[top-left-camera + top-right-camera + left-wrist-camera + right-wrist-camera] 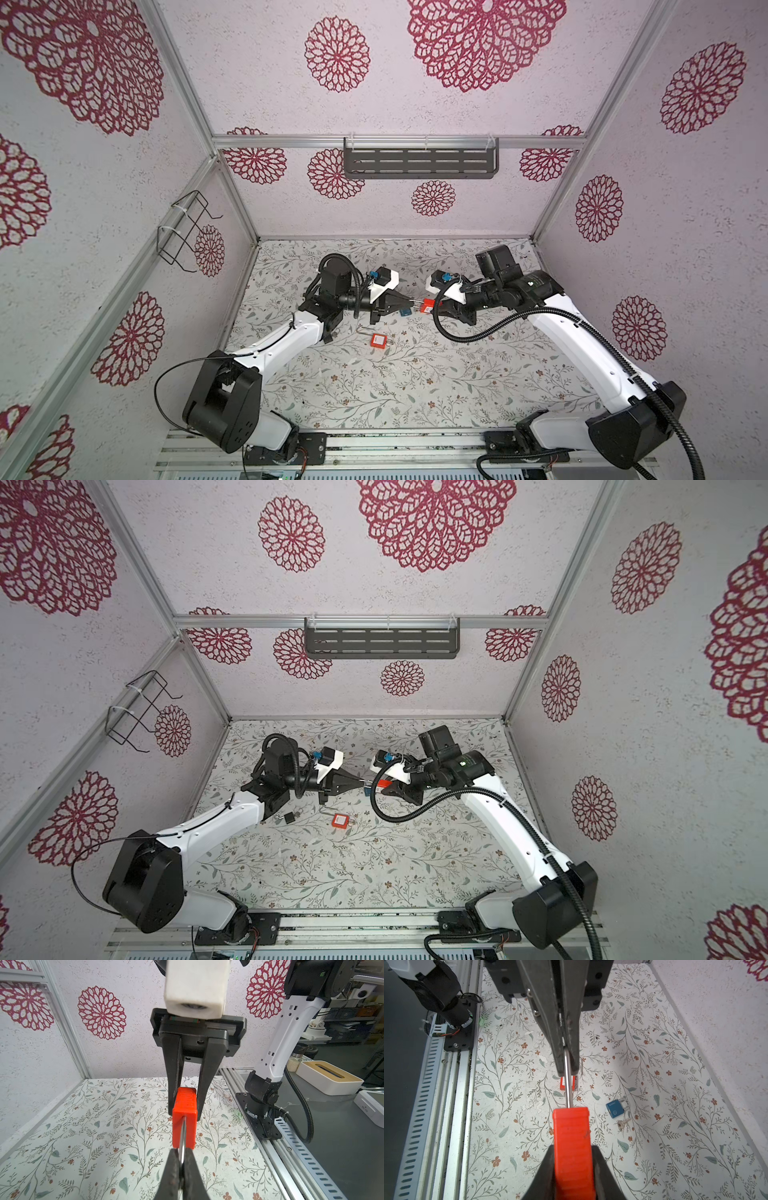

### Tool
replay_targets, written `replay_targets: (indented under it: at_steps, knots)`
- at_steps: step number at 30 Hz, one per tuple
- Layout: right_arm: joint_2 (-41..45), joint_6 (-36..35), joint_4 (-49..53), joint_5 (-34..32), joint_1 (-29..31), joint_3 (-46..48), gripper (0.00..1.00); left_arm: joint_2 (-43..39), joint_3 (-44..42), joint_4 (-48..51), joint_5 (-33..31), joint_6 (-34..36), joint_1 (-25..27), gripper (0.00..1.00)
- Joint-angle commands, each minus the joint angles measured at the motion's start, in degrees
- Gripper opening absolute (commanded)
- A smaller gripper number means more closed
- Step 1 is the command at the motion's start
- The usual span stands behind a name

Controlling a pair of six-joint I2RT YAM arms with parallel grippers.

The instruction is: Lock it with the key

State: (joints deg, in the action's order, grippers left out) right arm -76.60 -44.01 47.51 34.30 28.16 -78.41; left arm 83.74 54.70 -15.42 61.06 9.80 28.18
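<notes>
Over table (374,395) centre, right gripper (572,1153) clamping red padlock (571,1126) body; left gripper (181,1156) pinching shut on steel shackle (568,1086).

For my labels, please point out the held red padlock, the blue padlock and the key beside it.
held red padlock (572,1142), right wrist view, red body
blue padlock (614,1108), right wrist view, blue body
key (620,1125), right wrist view, its head
</notes>
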Motion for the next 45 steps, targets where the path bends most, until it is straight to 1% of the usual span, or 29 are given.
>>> replay_targets:
  at_steps: [1,3,6,8,9,13,17,21,27,32,38,45]
  knots:
    - [-0.2,-1.1,-2.0,0.2,-0.1,-2.8,0.28,0.4,1.4,-0.7,1.5,-0.5,0.6,0.0]
    - [0.2,-1.1,-1.3,-1.5,-0.1,-2.8,0.34,0.1,1.5,-0.8,0.9,-1.0,0.0,0.0]
    - [1.8,-1.0,-1.0,-3.7,-0.1,-2.0,0.54,0.0,1.6,-1.7,1.0,-1.8,-0.8,0.0]
    - [3.3,-0.7,-0.7,-5.3,-0.1,-1.0,0.63,0.2,1.6,-2.8,1.2,-2.6,-1.2,0.0]
    - [4.2,-0.5,-0.7,-6.1,-0.1,-0.6,0.66,0.2,1.6,-3.5,1.3,-3.0,-1.3,0.0]
    - [7.2,2.0,0.1,-7.4,-0.5,0.5,0.69,0.8,1.0,-8.5,1.8,-6.2,-1.7,0.0]
    - [9.1,5.5,1.7,-5.2,-2.3,0.7,0.67,1.5,0.4,-12.3,2.3,-8.4,-1.9,0.0]
    - [8.9,7.1,4.6,-1.8,-4.1,1.0,0.63,1.7,0.4,-12.4,2.8,-8.5,-1.9,0.0]
    - [7.0,7.2,7.1,-1.9,-5.7,1.4,0.56,1.1,0.6,-10.9,3.3,-7.6,-1.9,0.0]
    - [4.5,6.4,7.8,-0.5,-5.9,-0.5,0.47,0.4,0.7,-7.8,3.3,-5.9,-1.9,0.0]
    - [0.8,5.4,9.4,3.3,-5.8,-2.6,0.43,0.1,0.4,-7.5,3.1,-5.8,-1.7,0.0]
    - [-0.8,4.2,10.4,4.0,-5.8,-4.4,0.36,0.1,0.5,-6.5,3.3,-4.9,-1.3,0.0]
